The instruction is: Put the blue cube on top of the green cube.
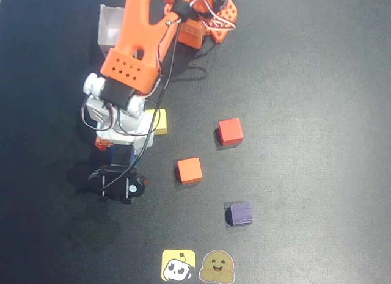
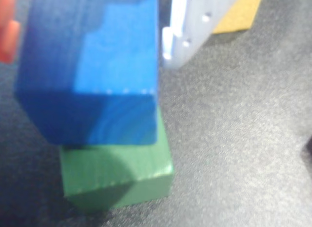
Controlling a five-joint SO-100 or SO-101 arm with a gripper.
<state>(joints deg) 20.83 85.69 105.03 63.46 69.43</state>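
In the wrist view the blue cube fills the upper left, between the orange finger on the left and the white finger on the right. A thin dark gap shows on each side of it. It sits over the green cube, shifted slightly up and left, and their edges overlap. I cannot tell whether its full weight rests there. My gripper stands around the blue cube, jaws slightly apart from it. In the overhead view the gripper and arm hide both cubes.
A yellow cube lies just right of the gripper and shows in the wrist view. Red, orange and purple cubes lie to the right. A white box stands at the back, and two stickers lie at the front.
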